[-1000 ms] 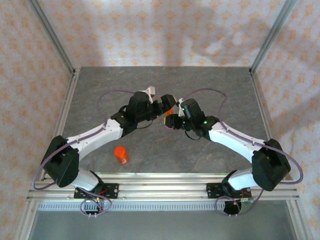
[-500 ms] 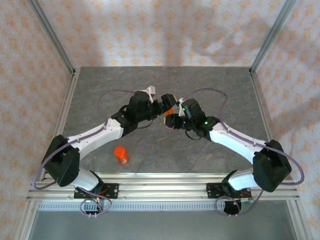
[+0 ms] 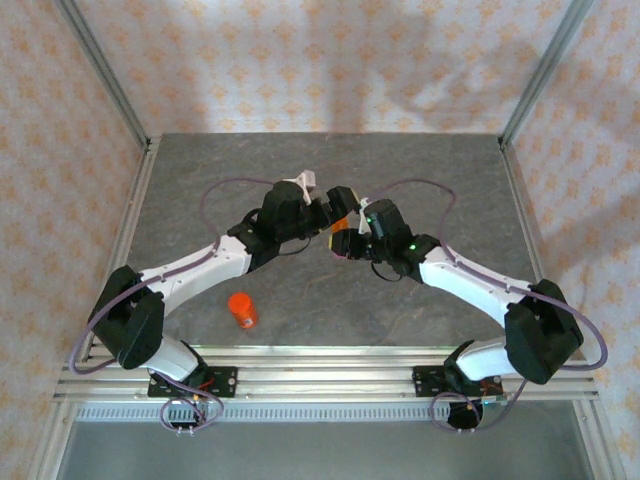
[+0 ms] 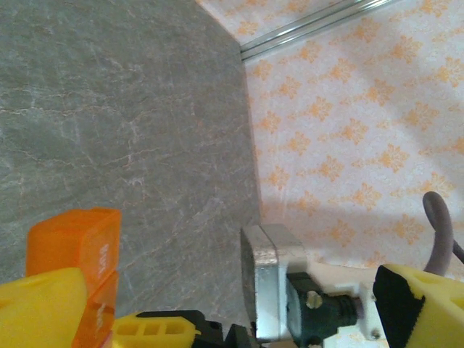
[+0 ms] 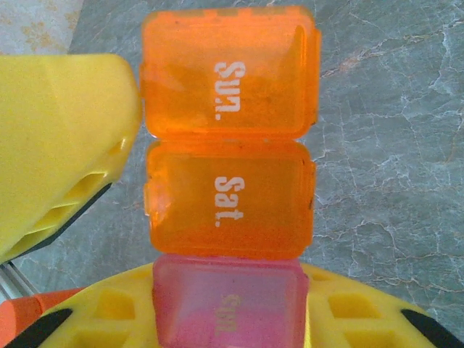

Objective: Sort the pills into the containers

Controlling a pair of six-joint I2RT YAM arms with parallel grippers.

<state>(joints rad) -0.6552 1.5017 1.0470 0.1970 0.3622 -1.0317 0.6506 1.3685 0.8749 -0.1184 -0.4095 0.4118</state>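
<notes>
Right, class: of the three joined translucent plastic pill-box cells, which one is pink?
The bottom cell in the right wrist view, its label blurred; the Sun. cell and Sat. cell beyond it are orange.

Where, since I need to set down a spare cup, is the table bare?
The far strip of table along its rear edge is bare. So is the near middle, between the orange bottle and the right arm. Crowded: the centre, where the left claw and right claw meet at the containers.
</notes>
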